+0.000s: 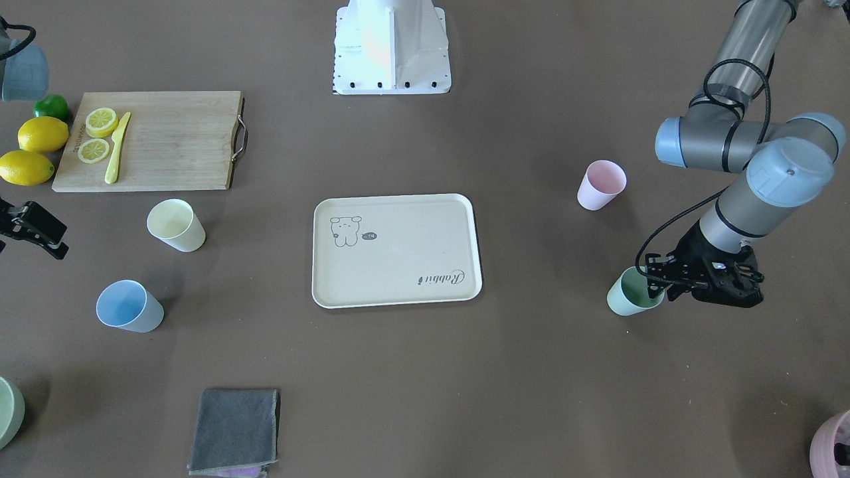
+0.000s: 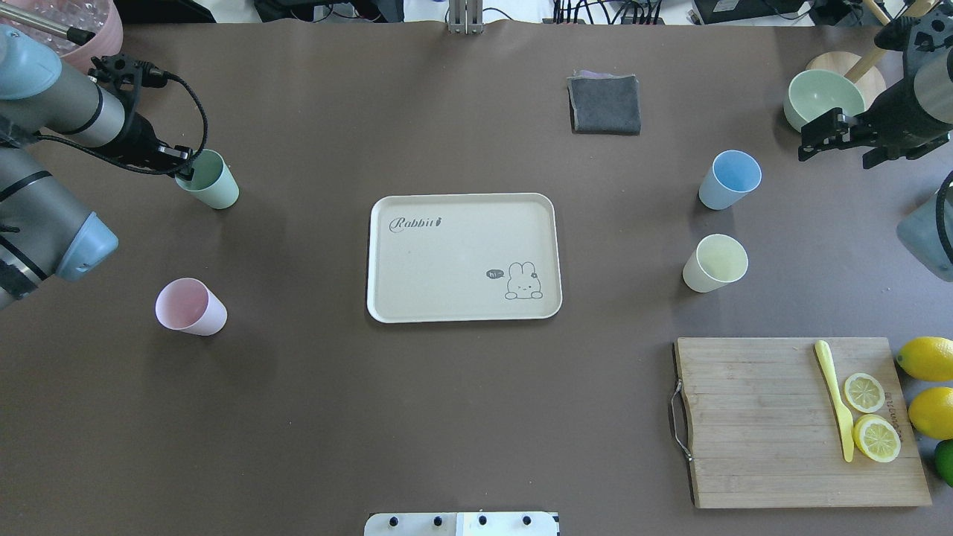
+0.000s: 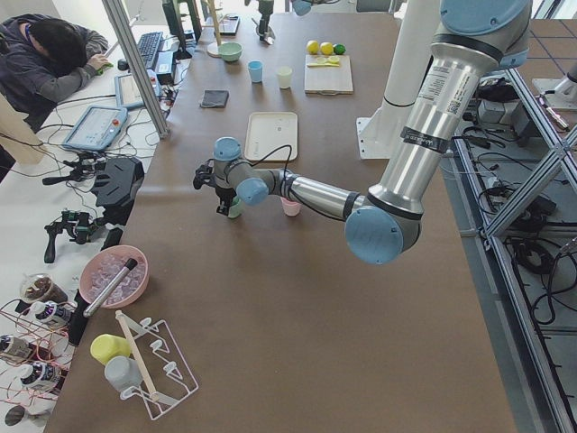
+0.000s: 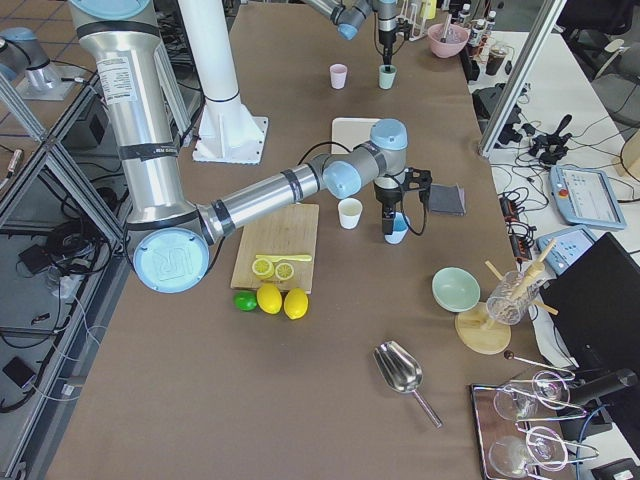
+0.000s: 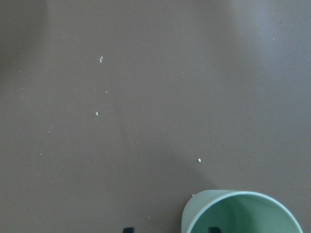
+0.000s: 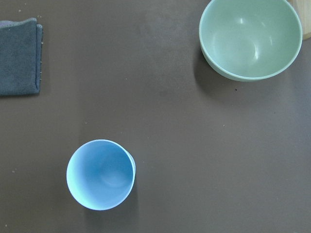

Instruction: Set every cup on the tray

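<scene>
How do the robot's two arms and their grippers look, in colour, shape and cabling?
Both arms are round silver-grey tubes with light-blue caps on the joints. A black cable loops along the left arm to the left gripper, which is black and blocky. The right arm has dark bands round its tube; the right gripper is black too.

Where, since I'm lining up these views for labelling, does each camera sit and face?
Front-facing: across the table, facing the robot base; left gripper, view's right, at the mint cup.
Overhead: behind the robot, down on the tray; left arm, right arm at edges.
Exterior left: table's left end; left arm near.
Exterior right: right end; right arm near.
Left wrist: down on the mint cup; fingertips show.
Right wrist: down on the blue cup; no body.
Shared: front-facing and overhead both show the tray.
</scene>
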Tool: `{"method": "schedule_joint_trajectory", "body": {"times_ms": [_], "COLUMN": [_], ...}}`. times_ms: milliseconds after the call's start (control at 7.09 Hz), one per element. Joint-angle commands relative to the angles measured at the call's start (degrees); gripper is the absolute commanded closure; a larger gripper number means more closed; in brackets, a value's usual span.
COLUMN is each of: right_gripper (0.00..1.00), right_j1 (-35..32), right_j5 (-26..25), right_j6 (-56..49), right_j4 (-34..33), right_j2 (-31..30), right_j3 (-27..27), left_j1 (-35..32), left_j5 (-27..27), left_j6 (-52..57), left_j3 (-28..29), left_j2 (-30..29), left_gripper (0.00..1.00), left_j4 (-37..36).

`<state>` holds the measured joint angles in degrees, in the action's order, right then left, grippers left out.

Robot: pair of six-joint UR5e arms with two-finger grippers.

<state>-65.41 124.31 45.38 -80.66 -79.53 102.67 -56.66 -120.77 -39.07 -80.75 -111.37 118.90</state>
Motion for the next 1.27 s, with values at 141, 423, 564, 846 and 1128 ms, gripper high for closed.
{"method": "schedule_joint_trajectory", "body": {"times_ms": [141, 423, 564, 846, 1128], "right_gripper": [0.04, 0.05, 0.05, 0.05, 0.05], "right_j1": [0.1, 0.9, 2.0, 2.4, 2.6], "right_j5": [0.1, 0.1, 0.0, 0.1, 0.1], "right_j6": [0.4, 4.1, 5.6, 6.0, 6.1], "right_j4": [9.5, 10.0, 9.8, 9.7, 9.8], "right_j2": [0.2, 1.8, 2.4, 2.8, 2.9], "right_j3": [-8.4, -9.2, -9.3, -10.0, -10.2], "left_j1": [-0.2, 0.4, 3.9, 10.6, 16.3], "left_j5": [-0.7, -0.5, -0.2, 3.1, 8.4], "left_j6": [-0.4, -7.1, -11.8, -21.0, -24.1], "left_j3": [-2.6, -6.9, -9.3, -9.1, -7.2], "left_j2": [-3.5, -10.1, -11.1, -16.6, -18.2], "left_gripper": [1.00, 1.00, 1.00, 1.00, 1.00], "left_j4": [-2.4, -12.8, -14.5, -14.9, -14.8]}}
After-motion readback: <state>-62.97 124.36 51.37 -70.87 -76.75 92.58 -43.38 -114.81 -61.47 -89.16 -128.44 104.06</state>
